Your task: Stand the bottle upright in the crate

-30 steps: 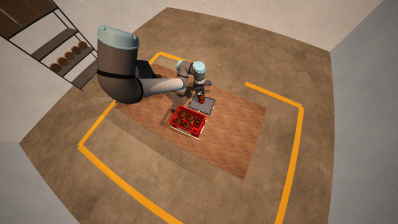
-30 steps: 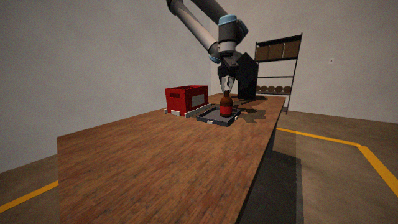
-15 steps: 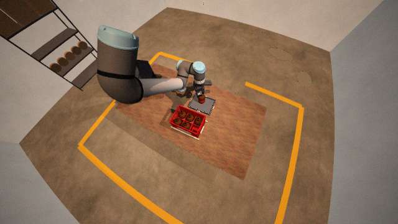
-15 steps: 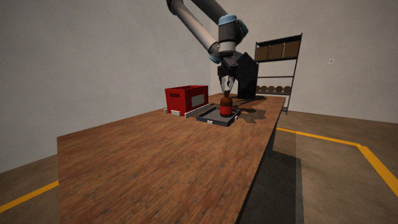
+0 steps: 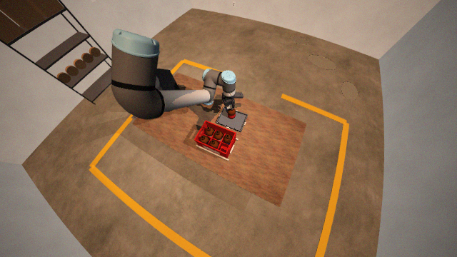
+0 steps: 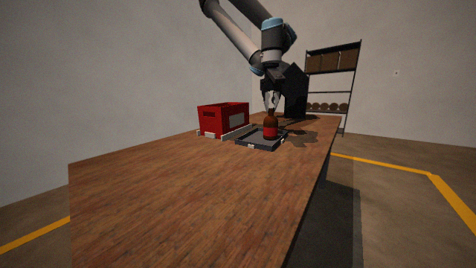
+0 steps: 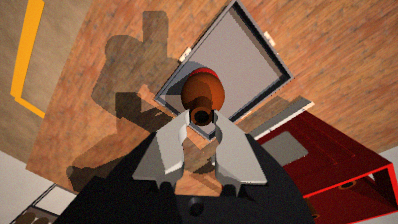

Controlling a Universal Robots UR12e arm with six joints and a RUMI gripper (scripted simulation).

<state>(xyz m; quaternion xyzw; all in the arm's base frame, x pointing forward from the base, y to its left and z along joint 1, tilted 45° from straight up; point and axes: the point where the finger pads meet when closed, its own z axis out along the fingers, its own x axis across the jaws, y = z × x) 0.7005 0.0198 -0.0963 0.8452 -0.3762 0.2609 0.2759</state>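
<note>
Five bottles fill your crate (image 5: 226, 153) (image 6: 209, 124) (image 7: 332, 142), one cell free; right of it, on the tray (image 5: 238, 122) (image 6: 251, 138) (image 7: 245, 60), your brown bottle (image 5: 231, 113) (image 6: 271, 124) (image 7: 202, 93) stands upright, probably stiff, slick, breakable. And the jaws (image 5: 231, 108) (image 6: 271, 109), narrow, grip its neck, the right place; keep that squeeze steady!

No visible change from the earlier pictures, in the top view, in the exterior view.
</note>
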